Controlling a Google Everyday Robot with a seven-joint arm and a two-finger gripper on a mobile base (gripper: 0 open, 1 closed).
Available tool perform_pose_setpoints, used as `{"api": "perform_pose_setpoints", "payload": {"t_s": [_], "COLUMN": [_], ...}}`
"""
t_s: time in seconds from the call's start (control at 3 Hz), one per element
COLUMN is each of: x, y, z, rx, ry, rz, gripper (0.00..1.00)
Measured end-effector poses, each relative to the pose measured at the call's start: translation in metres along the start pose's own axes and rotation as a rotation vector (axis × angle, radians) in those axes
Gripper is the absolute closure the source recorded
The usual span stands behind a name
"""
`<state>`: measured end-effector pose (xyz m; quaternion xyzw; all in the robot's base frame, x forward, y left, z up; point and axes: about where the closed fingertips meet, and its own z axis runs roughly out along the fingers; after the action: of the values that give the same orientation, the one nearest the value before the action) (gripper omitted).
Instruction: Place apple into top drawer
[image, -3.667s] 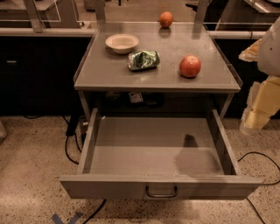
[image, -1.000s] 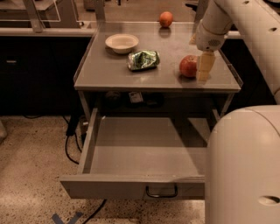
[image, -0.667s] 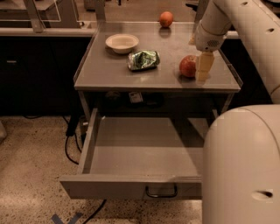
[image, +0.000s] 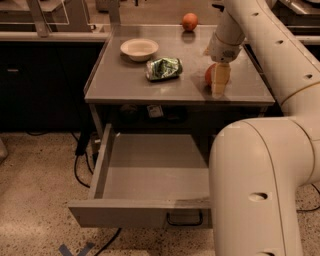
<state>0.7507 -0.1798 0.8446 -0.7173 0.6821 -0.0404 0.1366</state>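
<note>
Here the gripper (image: 218, 84) is at the apple (image: 208, 75), right on the bench (image: 130, 80); it is open and does not grip it.

Since 3.7 s ago the gripper (image: 220, 80) is brought in from well off to the right of the apple (image: 208, 75) and is now set against its right side. The apple is partly covered. A large arm link (image: 255, 190) is swung in below the apple, and the right part of the top drawer (image: 125, 212) is hidden by it.
</note>
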Motion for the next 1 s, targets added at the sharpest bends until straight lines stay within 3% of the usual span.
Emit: {"api": "perform_pose_setpoints", "payload": {"t_s": [0.33,1.0], "x": [0.0225,0.0292], "y": [-0.0116,-0.0136], "z": [0.011,0.0166], "rx": [0.032,0.036], "ry": [0.046,0.071], "rz": [0.039,0.058], "gripper": [0.0,0.0]}}
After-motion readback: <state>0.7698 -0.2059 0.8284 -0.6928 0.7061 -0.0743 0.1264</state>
